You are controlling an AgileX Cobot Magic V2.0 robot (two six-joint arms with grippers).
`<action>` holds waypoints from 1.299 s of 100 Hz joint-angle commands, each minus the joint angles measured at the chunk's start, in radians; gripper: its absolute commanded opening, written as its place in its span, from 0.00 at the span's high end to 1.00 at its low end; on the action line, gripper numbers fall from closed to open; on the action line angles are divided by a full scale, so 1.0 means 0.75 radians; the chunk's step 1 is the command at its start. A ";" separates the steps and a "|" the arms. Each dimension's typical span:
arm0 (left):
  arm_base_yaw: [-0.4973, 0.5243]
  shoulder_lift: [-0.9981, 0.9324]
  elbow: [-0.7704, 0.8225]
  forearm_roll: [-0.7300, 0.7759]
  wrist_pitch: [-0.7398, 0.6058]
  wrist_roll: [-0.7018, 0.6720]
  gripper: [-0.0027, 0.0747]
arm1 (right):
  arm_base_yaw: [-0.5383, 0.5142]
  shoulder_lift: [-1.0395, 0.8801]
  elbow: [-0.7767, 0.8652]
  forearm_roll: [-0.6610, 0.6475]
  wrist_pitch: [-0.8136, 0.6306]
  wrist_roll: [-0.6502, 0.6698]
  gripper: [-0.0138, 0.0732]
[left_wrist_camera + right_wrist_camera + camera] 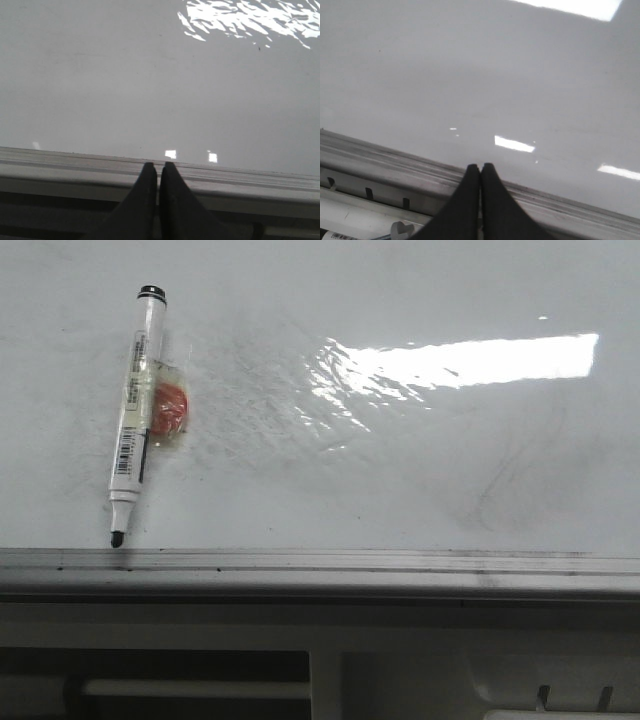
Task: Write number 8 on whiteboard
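The whiteboard (420, 480) fills the front view, glossy white with faint grey smears, a bright glare and a grey metal edge rail (320, 562) along its near side. No black number 8 shows on it. A white marker (134, 410) with a black tip lies on the board at the left, tip touching the rail, with a red and clear taped piece on its side. My left gripper (157, 165) is shut and empty over the rail (75, 162). My right gripper (480, 166) is shut and empty over the rail (380, 155). Neither gripper shows in the front view.
Below the rail in the front view is a white frame with dark openings (190, 670). A white bar and a barcoded object (340, 235) lie under the rail in the right wrist view.
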 commanded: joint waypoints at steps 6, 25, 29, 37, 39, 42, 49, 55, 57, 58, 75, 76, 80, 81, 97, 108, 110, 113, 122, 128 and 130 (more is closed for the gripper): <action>0.006 -0.037 0.054 -0.009 -0.073 -0.009 0.99 | -0.009 0.022 0.014 -0.013 -0.025 -0.003 0.92; 0.006 -0.037 0.054 -0.009 -0.073 -0.009 0.99 | -0.009 0.022 0.014 -0.013 -0.025 -0.003 0.92; 0.006 -0.037 0.054 -0.009 -0.073 -0.009 0.99 | -0.009 0.022 0.014 -0.013 -0.025 -0.003 0.92; 0.006 -0.037 0.054 -0.009 -0.073 -0.009 0.99 | -0.009 0.022 0.014 -0.013 -0.025 -0.003 0.92; 0.006 -0.037 0.054 -0.009 -0.073 -0.009 0.99 | -0.009 0.022 0.014 -0.013 -0.025 -0.003 0.92; 0.006 -0.037 0.054 -0.009 -0.073 -0.009 0.99 | -0.009 0.022 0.014 -0.013 -0.025 -0.003 0.92; 0.006 -0.037 0.054 -0.009 -0.073 -0.009 0.99 | -0.009 0.022 0.014 -0.013 -0.025 -0.003 0.92; 0.006 -0.037 0.054 -0.009 -0.073 -0.009 0.99 | -0.009 0.022 0.014 -0.013 -0.025 -0.003 0.92; 0.006 -0.037 0.054 -0.009 -0.073 -0.009 0.99 | -0.009 0.019 0.014 -0.013 -0.025 -0.003 0.92; 0.006 -0.037 0.054 -0.009 -0.073 -0.009 0.99 | -0.009 0.019 0.014 -0.013 -0.025 -0.003 0.92; 0.006 -0.037 0.054 -0.009 -0.073 -0.009 0.99 | -0.009 0.014 0.014 -0.013 -0.025 -0.003 0.92; 0.006 -0.037 0.054 -0.009 -0.073 -0.009 0.99 | -0.009 0.014 0.014 -0.013 -0.025 -0.003 0.92; 0.006 -0.037 0.054 -0.009 -0.073 -0.009 0.99 | -0.009 0.014 0.014 -0.052 -0.025 -0.006 0.92; 0.006 -0.037 0.054 -0.009 -0.073 -0.009 0.99 | -0.009 0.014 0.014 -0.078 -0.025 -0.006 0.92; 0.006 -0.037 0.054 -0.009 -0.073 -0.009 0.99 | -0.009 0.014 0.014 -0.474 -0.044 -0.006 0.92; 0.006 -0.037 0.054 -0.009 -0.078 -0.009 0.99 | -0.009 0.014 0.014 -0.637 -0.041 -0.006 0.92; 0.006 -0.037 0.054 -0.005 -0.085 -0.009 0.99 | -0.009 0.014 0.014 -0.687 -0.045 -0.006 0.92; 0.006 -0.037 0.054 -0.005 -0.102 -0.009 0.99 | -0.009 0.014 0.014 -0.771 -0.052 -0.006 0.92; 0.006 -0.037 0.054 -0.077 -0.147 -0.009 0.99 | -0.009 0.014 0.014 -0.942 -0.088 -0.006 0.92; 0.006 -0.037 0.054 -0.245 -0.154 -0.009 0.99 | -0.009 0.014 0.012 -1.035 -0.091 -0.006 0.92; 0.006 -0.037 0.054 -0.315 -0.154 -0.009 0.99 | -0.009 0.014 0.012 -1.063 -0.088 -0.006 0.92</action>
